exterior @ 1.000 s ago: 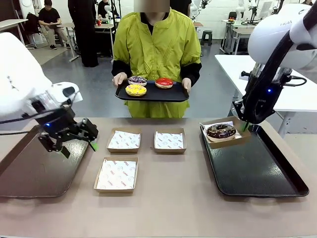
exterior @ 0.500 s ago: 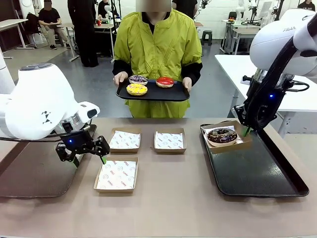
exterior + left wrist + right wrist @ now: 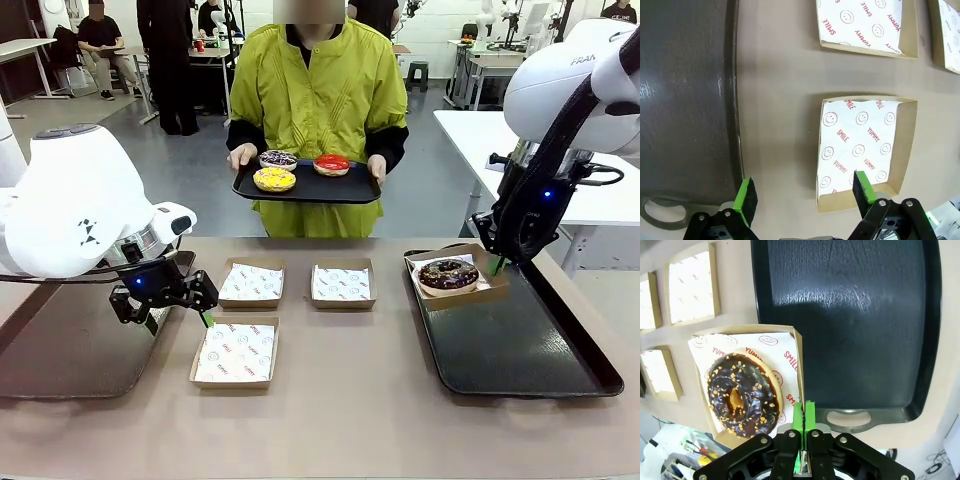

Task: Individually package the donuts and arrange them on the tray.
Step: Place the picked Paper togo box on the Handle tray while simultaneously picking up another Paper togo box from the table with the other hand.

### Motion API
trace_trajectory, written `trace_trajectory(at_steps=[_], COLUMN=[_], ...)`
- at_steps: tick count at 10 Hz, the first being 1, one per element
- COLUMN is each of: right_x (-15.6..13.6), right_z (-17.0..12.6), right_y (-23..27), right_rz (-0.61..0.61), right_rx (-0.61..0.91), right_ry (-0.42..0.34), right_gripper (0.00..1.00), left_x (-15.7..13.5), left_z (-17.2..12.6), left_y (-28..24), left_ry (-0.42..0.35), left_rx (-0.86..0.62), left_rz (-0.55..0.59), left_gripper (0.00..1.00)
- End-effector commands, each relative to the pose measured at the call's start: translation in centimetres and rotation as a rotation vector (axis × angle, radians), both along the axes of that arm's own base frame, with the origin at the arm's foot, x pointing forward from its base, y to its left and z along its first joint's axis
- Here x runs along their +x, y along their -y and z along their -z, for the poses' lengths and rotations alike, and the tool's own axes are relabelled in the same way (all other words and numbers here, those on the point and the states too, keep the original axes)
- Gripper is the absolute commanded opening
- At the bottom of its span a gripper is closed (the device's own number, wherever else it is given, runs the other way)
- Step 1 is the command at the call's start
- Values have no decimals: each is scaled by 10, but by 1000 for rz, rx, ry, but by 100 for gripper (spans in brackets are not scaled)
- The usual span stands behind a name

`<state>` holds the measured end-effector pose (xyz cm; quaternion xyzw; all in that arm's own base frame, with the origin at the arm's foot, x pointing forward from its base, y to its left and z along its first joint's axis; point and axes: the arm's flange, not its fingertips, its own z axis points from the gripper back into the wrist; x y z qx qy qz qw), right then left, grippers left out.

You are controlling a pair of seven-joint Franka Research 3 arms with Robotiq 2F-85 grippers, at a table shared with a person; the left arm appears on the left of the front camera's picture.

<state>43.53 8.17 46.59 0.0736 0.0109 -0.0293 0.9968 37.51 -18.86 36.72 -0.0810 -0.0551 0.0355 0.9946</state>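
Placing the first boxed donut looks like the step in hand. In the front view the right gripper (image 3: 497, 263) pinches one wall of a box (image 3: 470, 292) carrying the chocolate donut (image 3: 447, 273), tilted over the far left corner of the right tray (image 3: 530, 365). The yellow donut (image 3: 273, 180), red donut (image 3: 331, 165) and sprinkled donut (image 3: 278, 159) lie on a black tray (image 3: 310, 193) that the person holds beyond the table (image 3: 350, 420). The left gripper (image 3: 178, 318) hovers beside the nearest empty box (image 3: 237, 352).

From the left wrist, the left gripper (image 3: 805, 192) is spread wide and holds nothing. One pad is over bare table by the left tray (image 3: 685, 100), the other over the nearest empty box's (image 3: 862, 145) paper lining.

The right wrist view adds what the front hides. The right gripper's (image 3: 804, 416) pads press flat together on the box's (image 3: 798, 365) thin tray-side wall, and the box overlaps the right tray's (image 3: 850, 315) rim. The chocolate donut (image 3: 742, 392) sits centred inside. Next, I judge, the box needs lowering flat inside the tray before release.
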Motion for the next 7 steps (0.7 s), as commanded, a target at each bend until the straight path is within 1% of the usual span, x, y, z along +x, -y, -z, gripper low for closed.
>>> trace_trajectory(at_steps=[1,2,4,5,7], right_x=[0,-6,-27,-39,-51], right_z=[0,9,30,37,46], right_y=[0,-4,3,6,7], right_rz=[0,-29,31,39,48], right_rx=[0,-1,-65,-81,-117], right_ry=[0,8,-6,-7,0], right_gripper=[1,1,1,1,1], left_x=[-3,0,4,5,6], left_z=[-1,0,4,11,21], left_y=[2,0,18,29,42], left_ry=[11,0,-6,-11,-13], left_rx=[14,0,78,119,171], left_rz=[4,0,19,34,49], left_gripper=[100,100,100,100,100])
